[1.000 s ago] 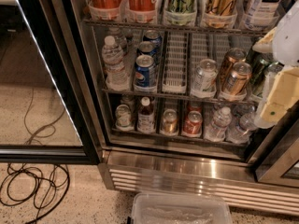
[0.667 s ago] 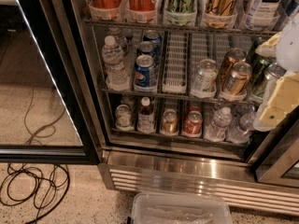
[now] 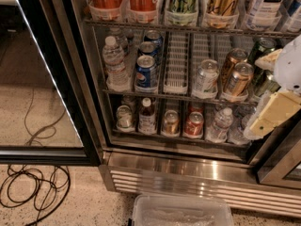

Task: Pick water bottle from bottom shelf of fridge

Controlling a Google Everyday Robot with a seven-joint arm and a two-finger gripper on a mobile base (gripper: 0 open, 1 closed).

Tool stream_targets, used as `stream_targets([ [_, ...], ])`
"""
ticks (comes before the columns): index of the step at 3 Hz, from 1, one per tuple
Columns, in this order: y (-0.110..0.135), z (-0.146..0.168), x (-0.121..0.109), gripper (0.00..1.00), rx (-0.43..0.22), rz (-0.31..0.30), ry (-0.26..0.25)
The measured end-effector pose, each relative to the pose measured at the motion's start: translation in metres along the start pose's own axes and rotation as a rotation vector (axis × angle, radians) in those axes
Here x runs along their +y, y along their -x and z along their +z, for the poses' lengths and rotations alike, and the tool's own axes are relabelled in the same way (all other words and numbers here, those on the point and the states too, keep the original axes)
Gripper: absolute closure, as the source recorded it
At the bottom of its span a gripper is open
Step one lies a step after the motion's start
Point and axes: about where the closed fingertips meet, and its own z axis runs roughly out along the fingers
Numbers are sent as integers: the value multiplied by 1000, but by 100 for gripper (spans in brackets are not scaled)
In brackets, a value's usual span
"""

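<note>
The fridge [image 3: 188, 173] stands open, its black-framed glass door [image 3: 47, 79] swung to the left. On the bottom shelf [image 3: 183, 138] a small clear water bottle [image 3: 219, 125] with a white cap stands in the lane right of a red can [image 3: 193, 124]. A second clear bottle [image 3: 237, 128] shows partly just to its right. My gripper [image 3: 275, 111], cream and white, hangs at the right edge. It is in front of the fridge's right side, to the right of the water bottle and a little above it, not touching it.
The bottom shelf also holds a silver can [image 3: 124, 117], a white-capped bottle of dark liquid [image 3: 147, 116] and a gold can [image 3: 170, 123]. The rack above holds a taller clear bottle [image 3: 115, 64] and cans. A clear plastic bin [image 3: 181, 211] sits on the floor. Black cables [image 3: 33, 187] lie at the left.
My gripper has come down a little at the right edge. The fridge's contents have not moved.
</note>
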Motion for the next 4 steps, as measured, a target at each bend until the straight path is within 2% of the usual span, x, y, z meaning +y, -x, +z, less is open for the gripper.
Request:
stream_targets([
  [1,0,0,0,0,0,0,0],
  [2,-6,14,5,0,-33,56,7],
  [3,-21,45,19,0,-109,171,17],
  [4,-38,83,46,0,-142,309,-9],
])
